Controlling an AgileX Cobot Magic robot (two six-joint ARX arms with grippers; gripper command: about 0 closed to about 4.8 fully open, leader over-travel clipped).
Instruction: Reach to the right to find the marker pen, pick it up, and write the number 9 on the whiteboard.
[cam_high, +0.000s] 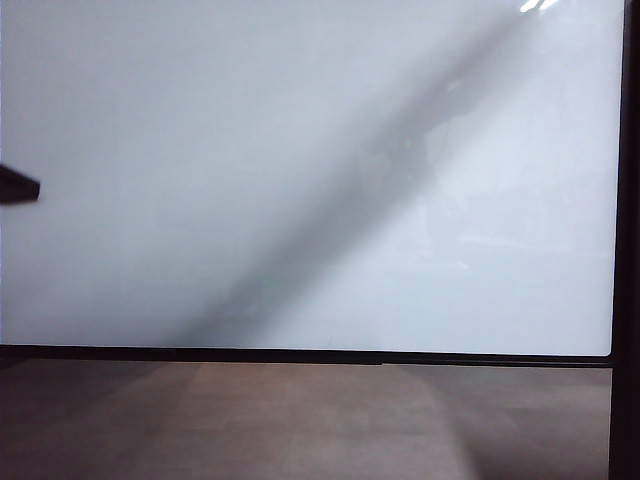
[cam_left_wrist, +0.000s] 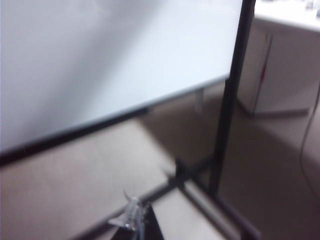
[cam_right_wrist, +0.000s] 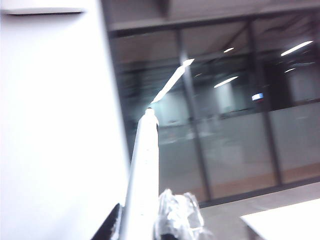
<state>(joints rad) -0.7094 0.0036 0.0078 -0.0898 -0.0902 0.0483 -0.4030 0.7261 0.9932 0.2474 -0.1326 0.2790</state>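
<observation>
The whiteboard (cam_high: 300, 150) fills the exterior view, and no number 9 shows on it in any view. In the right wrist view my right gripper (cam_right_wrist: 145, 222) is shut on the marker pen (cam_right_wrist: 144, 165). The pale slim pen sticks out from between a dark finger and a tape-wrapped finger (cam_right_wrist: 177, 217), beside the whiteboard's edge (cam_right_wrist: 50, 125), and points at the glass wall. The right gripper is outside the exterior view. My left gripper (cam_left_wrist: 134, 220) hangs low near the board's stand, blurred, with only one wrapped fingertip showing. A dark tip (cam_high: 18, 187) pokes in at the exterior view's left edge.
A thin black frame (cam_high: 625, 200) borders the board, above brown floor (cam_high: 300, 420). The black stand post and feet (cam_left_wrist: 222, 150) rise beside a white cabinet (cam_left_wrist: 280, 65). A glass wall (cam_right_wrist: 225, 125) and a white table corner (cam_right_wrist: 285, 220) lie beyond the pen.
</observation>
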